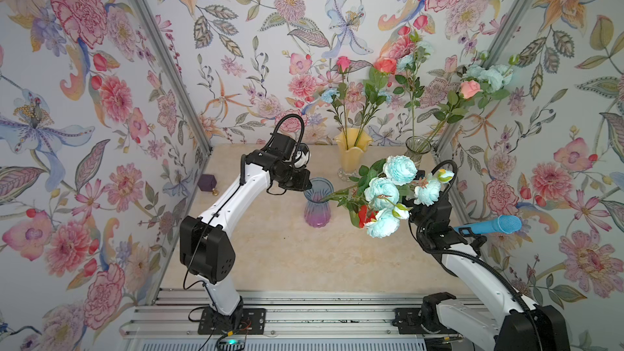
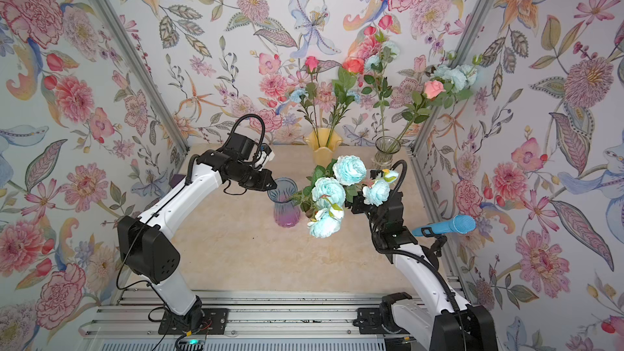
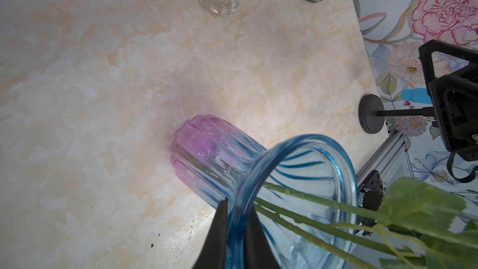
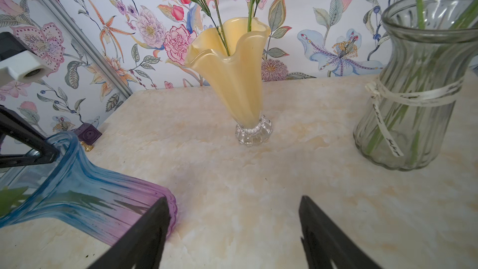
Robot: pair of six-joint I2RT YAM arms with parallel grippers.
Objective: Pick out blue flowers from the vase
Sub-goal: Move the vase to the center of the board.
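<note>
A blue-to-purple glass vase [image 1: 318, 202] [image 2: 285, 204] stands mid-table. A spray of blue flowers [image 1: 381, 194] [image 2: 329, 190] leans out of it to the right, with a red bloom [image 1: 364, 216] low among the heads. My left gripper [image 3: 238, 204] [image 1: 309, 182] is shut on the vase's rim [image 3: 258, 166], one finger outside and one inside, beside the green stems [image 3: 310, 203]. My right gripper [image 4: 233, 199] is open and empty just right of the vase [image 4: 90, 190]; the blooms mostly hide it in both top views.
A yellow fluted vase [image 1: 353, 150] and a clear glass vase [image 1: 417, 148] stand at the back, holding more blue blooms [image 1: 486, 74] with pink and coral roses. A blue microphone [image 1: 489, 226] on a stand is at the right wall. A purple cube [image 1: 206, 182] sits at the left.
</note>
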